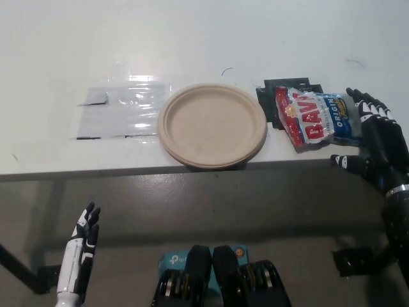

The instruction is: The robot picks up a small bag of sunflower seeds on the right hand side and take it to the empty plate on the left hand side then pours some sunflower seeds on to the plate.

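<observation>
one small bag of sunflower seeds (314, 118), red, white and blue, lies flat on the white table (204, 38) near its front edge, toward the right. it rests partly over some black tape marks (289, 84) stuck to the tabletop. just to its right, the black right hand (377, 141) stands at the table's edge with its fingers spread apart and empty; the fingertips reach beside the bag's right end, close to it, though whether they touch it is hard to tell. to the left of the bag, near but apart, sits the round tan paper plate (212, 125), bare, its front rim just reaching the table's edge. further left lies a patch of clear shiny tape (121, 112) on the table surface. the white left hand (84, 236) hangs low at the lower left, below the table's edge and well apart from the plate, fingers straight and holding nothing.
</observation>
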